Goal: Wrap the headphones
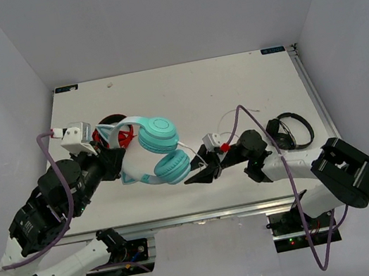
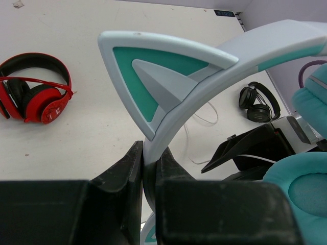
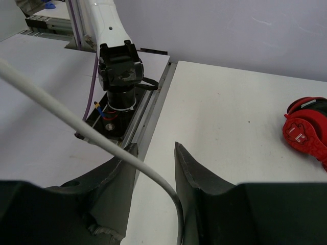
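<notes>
— Starting leftward: clenching the pale band [image 2: 214, 66] in the left gripper [image 2: 150, 153], just under a cat ear, and holding the headphones [image 1: 157, 134] up off the table [image 1: 233, 86], near the red-and-black headphones [image 2: 36, 89].

— Why gripping there?

— Probably keeping the teal cups raised and steady, leaving the cord free for winding.

— And heading rightward?

— Following the thin white cord [image 3: 102, 143] into the right gripper [image 3: 154, 148]; bracketing it loosely with parted jaws, not pinching yet. Likely readying to draw it round the band.

— Spotting any containers?

— Seeing none. Only noting the black headphones [image 1: 291, 131] lying far right.
</notes>
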